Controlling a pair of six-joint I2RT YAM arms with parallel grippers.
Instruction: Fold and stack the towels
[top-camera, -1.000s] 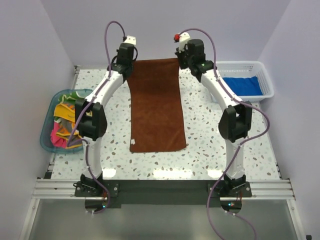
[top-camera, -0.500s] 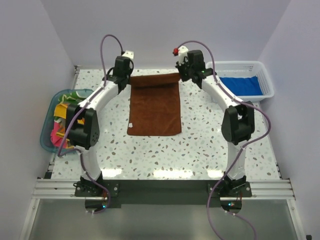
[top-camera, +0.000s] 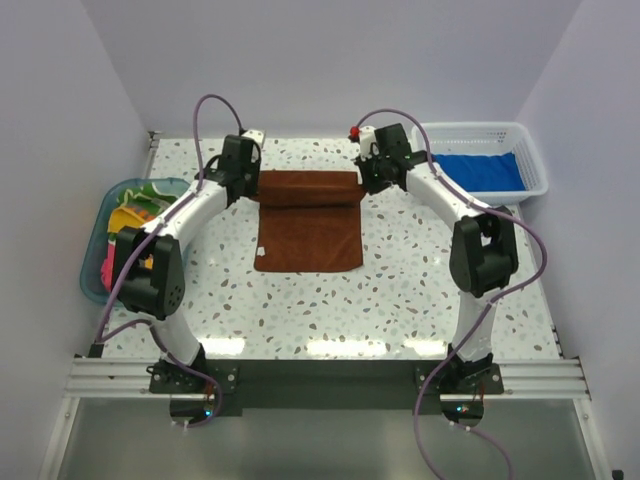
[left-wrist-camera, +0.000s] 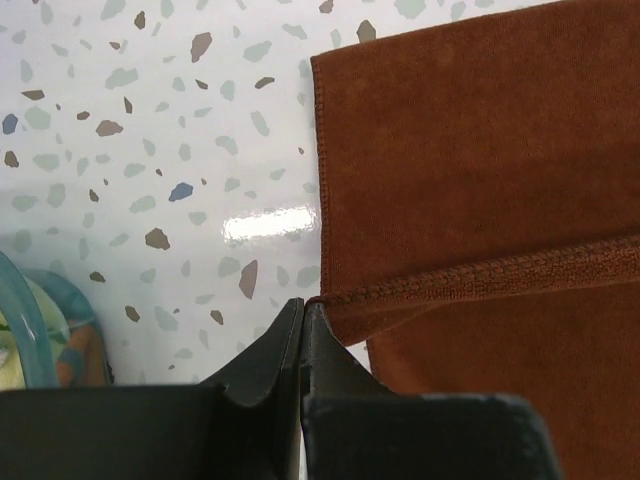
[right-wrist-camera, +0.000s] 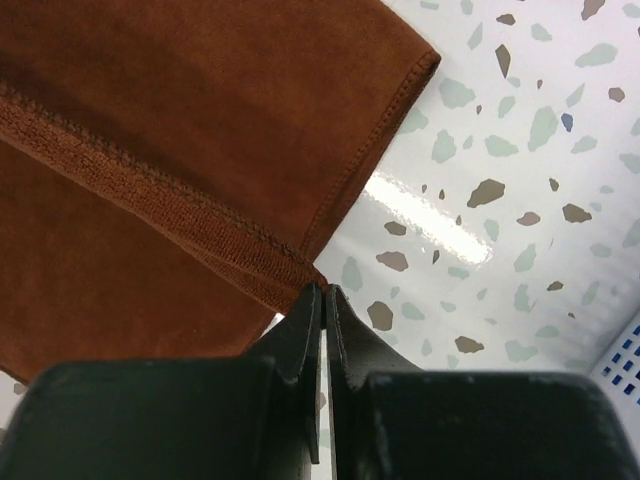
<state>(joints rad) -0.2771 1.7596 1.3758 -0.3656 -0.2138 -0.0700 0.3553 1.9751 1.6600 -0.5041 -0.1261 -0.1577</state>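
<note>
Left claw (left-wrist-camera: 303, 312) and right claw (right-wrist-camera: 325, 297) clench the corners of the rust brown towel (top-camera: 308, 232), half folded at bench centre; blue towel (top-camera: 482, 171) done at 2 o'clock, other towels (top-camera: 126, 222) wait at 9 o'clock

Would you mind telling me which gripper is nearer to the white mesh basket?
The right. The right gripper pinches the brown towel at the corner nearest the white mesh basket; the left gripper pinches the opposite corner, across the towel from it.
</note>
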